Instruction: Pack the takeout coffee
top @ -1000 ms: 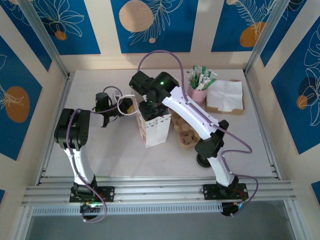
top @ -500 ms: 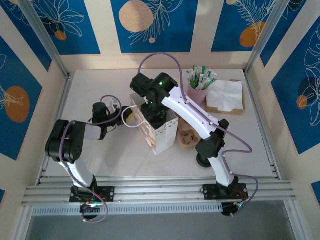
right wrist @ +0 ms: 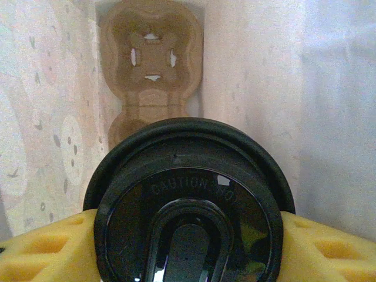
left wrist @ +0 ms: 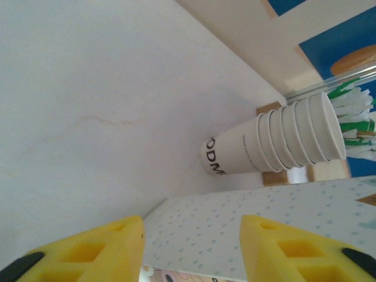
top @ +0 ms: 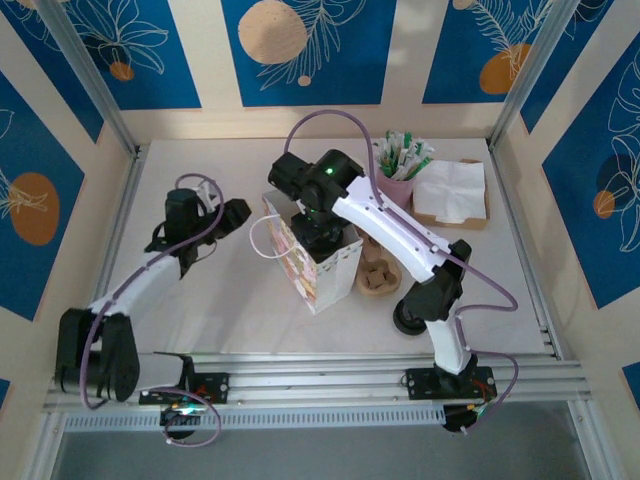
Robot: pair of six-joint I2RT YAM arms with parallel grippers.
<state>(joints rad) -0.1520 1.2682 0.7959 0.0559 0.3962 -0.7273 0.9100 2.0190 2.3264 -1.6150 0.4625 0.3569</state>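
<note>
Right end effector (right wrist: 188,258) grips the takeout coffee (right wrist: 188,194), its round black plastic lid between the yellow pads, inside the white patterned paper gift bag (top: 312,272). A brown cardboard cup carrier (right wrist: 151,59) lies ahead. Left end effector (left wrist: 191,249) stands parted and empty just beside the bag, with a stack of white paper cups (left wrist: 276,141) ahead.

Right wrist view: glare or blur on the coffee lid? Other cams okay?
Right wrist: takeout coffee lid sharp, embossed lettering legible, a few small glare spots; pulp carrier beyond it softer. Left wrist: stacked paper cups crisp, no glare. Top external: even light, faint shadows.
</note>
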